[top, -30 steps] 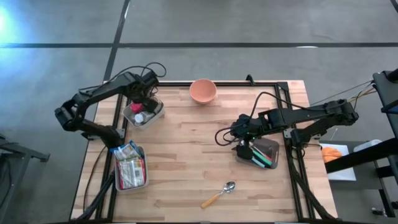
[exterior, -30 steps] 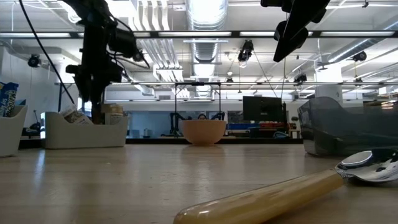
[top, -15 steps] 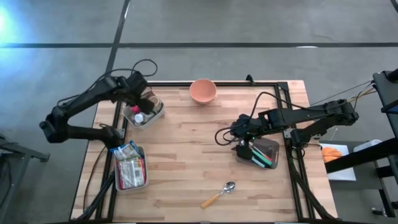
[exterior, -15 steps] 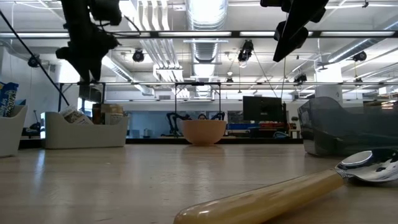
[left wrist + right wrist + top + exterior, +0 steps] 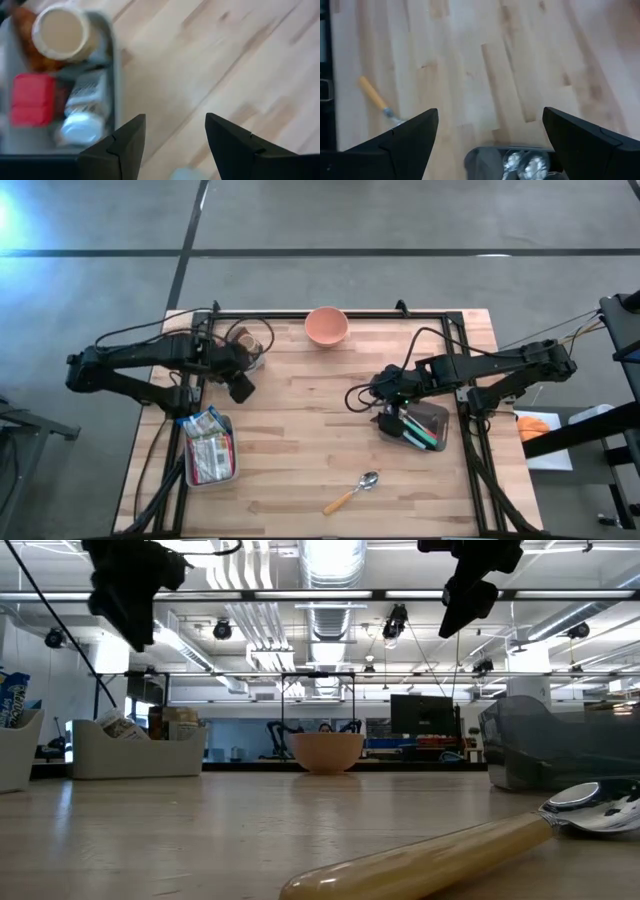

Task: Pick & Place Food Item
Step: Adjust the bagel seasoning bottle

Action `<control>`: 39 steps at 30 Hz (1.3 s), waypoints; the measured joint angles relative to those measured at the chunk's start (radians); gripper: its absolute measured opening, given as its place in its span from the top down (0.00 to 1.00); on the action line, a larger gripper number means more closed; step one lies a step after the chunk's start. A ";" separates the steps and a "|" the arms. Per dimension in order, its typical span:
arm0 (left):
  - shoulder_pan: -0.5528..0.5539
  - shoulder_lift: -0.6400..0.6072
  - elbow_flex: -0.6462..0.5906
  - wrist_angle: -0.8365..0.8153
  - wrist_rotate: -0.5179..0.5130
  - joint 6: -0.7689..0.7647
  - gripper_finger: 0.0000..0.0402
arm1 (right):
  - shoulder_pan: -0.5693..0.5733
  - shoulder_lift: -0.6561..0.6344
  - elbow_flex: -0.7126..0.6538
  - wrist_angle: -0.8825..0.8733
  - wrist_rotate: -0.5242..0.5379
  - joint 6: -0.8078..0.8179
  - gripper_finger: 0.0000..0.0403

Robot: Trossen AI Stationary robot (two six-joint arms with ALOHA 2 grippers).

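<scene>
A grey bin (image 5: 257,352) of food items stands at the table's far left, partly under my left arm. The left wrist view shows a red box (image 5: 32,98), a round tan lid (image 5: 59,32) and a white bottle (image 5: 81,126) in this bin (image 5: 113,75). My left gripper (image 5: 241,386) (image 5: 172,145) holds a small pale item over bare wood beside the bin's near side. A pink bowl (image 5: 326,326) sits at the far edge. My right gripper (image 5: 386,396) (image 5: 490,145) waits wide open above the dark tray (image 5: 425,428).
A second bin (image 5: 209,448) with packets stands at the near left. A spoon (image 5: 352,492) with a tan handle lies near the front edge, also in the right wrist view (image 5: 376,101). The dark tray holds utensils. Bare wood lies in the table's middle.
My left gripper has risen out of the food bin and swung toward the table's near edge, rolling as it went. It stays partly open with a small pale item between its fingers. The items in the bin lie as before.
</scene>
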 joint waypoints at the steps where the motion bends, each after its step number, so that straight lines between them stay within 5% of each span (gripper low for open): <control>1: -0.013 0.000 0.000 -0.031 -0.022 -0.018 0.49 | 0.001 0.000 0.000 0.000 -0.014 0.004 0.11; 6: -0.016 0.008 -0.008 -0.171 -0.171 -0.147 0.49 | 0.011 0.000 0.000 0.013 -0.070 0.022 0.11; 14: 0.005 0.023 -0.089 -0.148 -0.184 -0.112 0.46 | 0.035 0.000 0.000 0.047 -0.074 -0.018 0.11; 27: 0.109 0.024 -0.206 -0.123 -0.157 -0.159 0.13 | 0.037 0.000 0.000 0.047 -0.073 -0.044 0.11; 39: 0.155 0.024 -0.296 -0.018 -0.122 -0.033 0.23 | 0.037 0.000 0.000 0.048 -0.074 -0.051 0.11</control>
